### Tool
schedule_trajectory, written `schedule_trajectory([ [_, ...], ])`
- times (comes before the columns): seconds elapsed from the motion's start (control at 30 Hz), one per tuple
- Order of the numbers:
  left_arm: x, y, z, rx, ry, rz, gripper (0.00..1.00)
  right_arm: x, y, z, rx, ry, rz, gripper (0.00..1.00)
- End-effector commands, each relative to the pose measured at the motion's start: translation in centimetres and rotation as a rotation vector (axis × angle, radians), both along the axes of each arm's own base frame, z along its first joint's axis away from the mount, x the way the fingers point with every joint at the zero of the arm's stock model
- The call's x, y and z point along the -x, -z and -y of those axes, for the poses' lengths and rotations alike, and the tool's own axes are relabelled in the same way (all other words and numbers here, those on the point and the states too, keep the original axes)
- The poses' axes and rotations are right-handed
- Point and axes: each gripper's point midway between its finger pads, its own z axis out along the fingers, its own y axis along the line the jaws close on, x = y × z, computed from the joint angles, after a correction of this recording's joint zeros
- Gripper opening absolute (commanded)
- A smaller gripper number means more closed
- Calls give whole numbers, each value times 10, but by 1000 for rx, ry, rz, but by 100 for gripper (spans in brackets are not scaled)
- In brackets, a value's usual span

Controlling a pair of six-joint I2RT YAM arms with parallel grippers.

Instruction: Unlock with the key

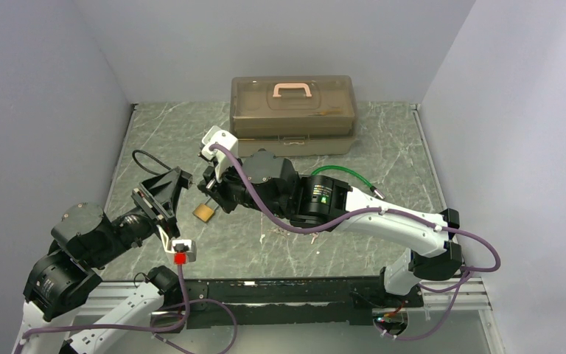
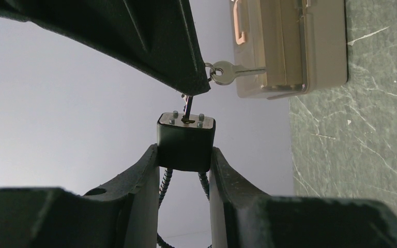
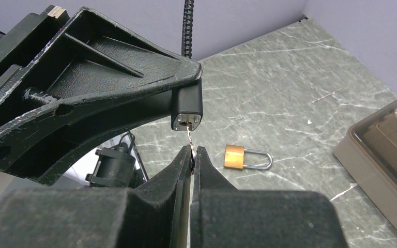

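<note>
My left gripper is shut on the black body of a cable lock, keyhole end facing outward. Its black cable trails back between the fingers. My right gripper is shut on a small key whose blade tip sits in the lock's keyhole. A second key hangs from the ring beside the right finger. In the top view the two grippers, left and right, meet tip to tip above the table.
A brass padlock lies on the marble table under the grippers and also shows in the right wrist view. A brown toolbox with a pink handle stands at the back. A green cable lies behind the right arm.
</note>
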Motion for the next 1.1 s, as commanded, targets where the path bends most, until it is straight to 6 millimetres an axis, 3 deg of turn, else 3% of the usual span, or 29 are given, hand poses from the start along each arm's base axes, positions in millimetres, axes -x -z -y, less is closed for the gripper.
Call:
schedule_trajectory([
  [0.0,8,-20,4,28,46,60,0,-4,-26,-6,-82,14,29,0],
  [0.53,9,-18,4,9,47,58,0,3,-13,-23,-61,-35,-7,0],
  [1.07,4,5,1,-146,40,136,0,8,-18,5,-86,-18,-29,0],
])
